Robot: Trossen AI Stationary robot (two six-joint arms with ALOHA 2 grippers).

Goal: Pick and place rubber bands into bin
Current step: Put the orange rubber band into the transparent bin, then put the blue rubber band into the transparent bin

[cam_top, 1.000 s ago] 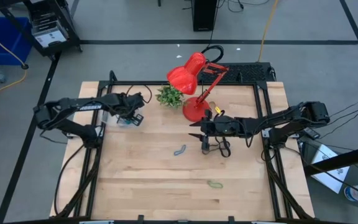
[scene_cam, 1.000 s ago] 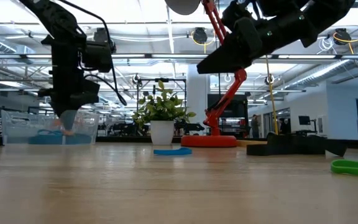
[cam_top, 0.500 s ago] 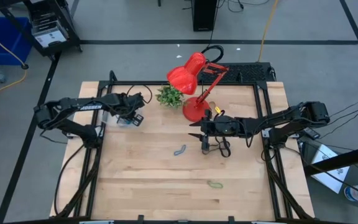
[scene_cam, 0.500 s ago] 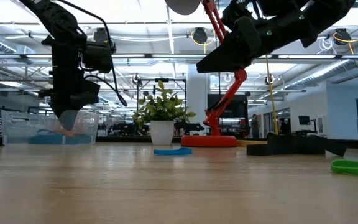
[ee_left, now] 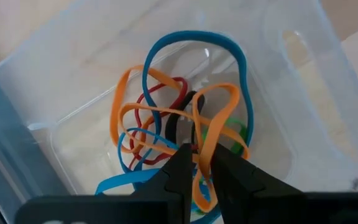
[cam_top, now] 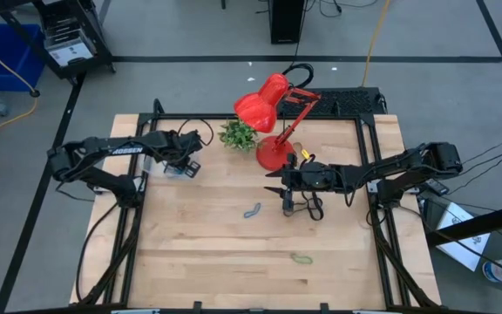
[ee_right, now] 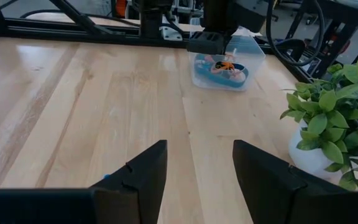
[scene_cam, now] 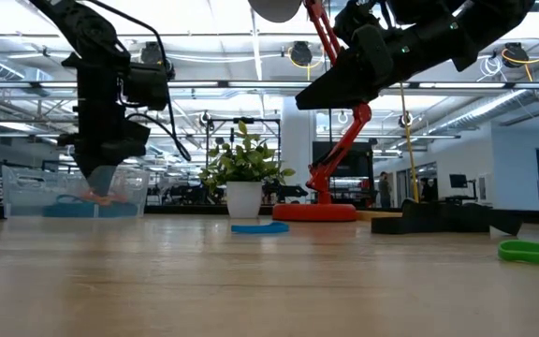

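The clear bin [cam_top: 166,164] stands at the table's far left and holds a tangle of blue, orange, red, black and green rubber bands [ee_left: 166,118]. My left gripper [cam_top: 184,166] points down into the bin, shut on an orange rubber band [ee_left: 211,124]. My right gripper [cam_top: 270,181] hangs open and empty above the table's middle, its fingers wide apart in the right wrist view [ee_right: 197,168]. A blue rubber band [cam_top: 251,210] and a green rubber band [cam_top: 301,258] lie flat on the table. My left gripper pinches a strand of the orange rubber band [ee_left: 202,151] between its two fingers, coming from above and pointing down into the bin. The rest of the band lies on the other bands in the bin.
A red desk lamp [cam_top: 273,131] and a small potted plant [cam_top: 238,134] stand at the far middle of the table. A black cable loop [cam_top: 310,208] lies under the right arm. Bare wood spreads across the near half.
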